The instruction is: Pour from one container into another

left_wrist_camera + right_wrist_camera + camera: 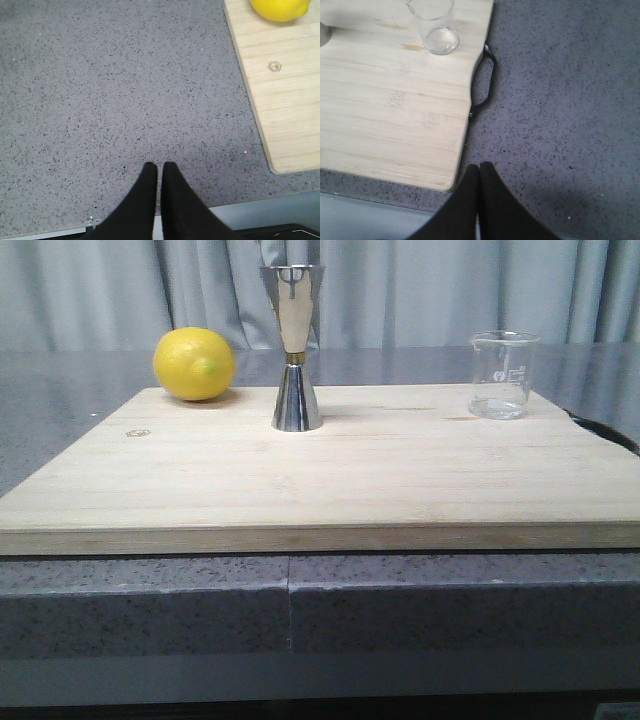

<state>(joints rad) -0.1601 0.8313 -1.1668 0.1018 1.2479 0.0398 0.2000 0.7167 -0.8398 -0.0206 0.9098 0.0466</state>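
A small clear glass beaker (502, 374) with a pour lip stands upright at the back right of the wooden cutting board (320, 475); the right wrist view shows the beaker (435, 27) too. The tall steel hourglass jigger (294, 348) with a gold waist band stands upright at the board's back centre. My left gripper (159, 166) is shut and empty over the grey countertop, off the board's left side. Over the countertop off the board's right front corner, my right gripper (480, 166) is shut with nothing in it. Neither gripper appears in the front view.
A yellow lemon (194, 363) rests at the board's back left, also in the left wrist view as the lemon (280, 9). A black handle (487, 82) sticks out from the board's right edge. Speckled grey countertop (110, 100) surrounds the board; a curtain hangs behind.
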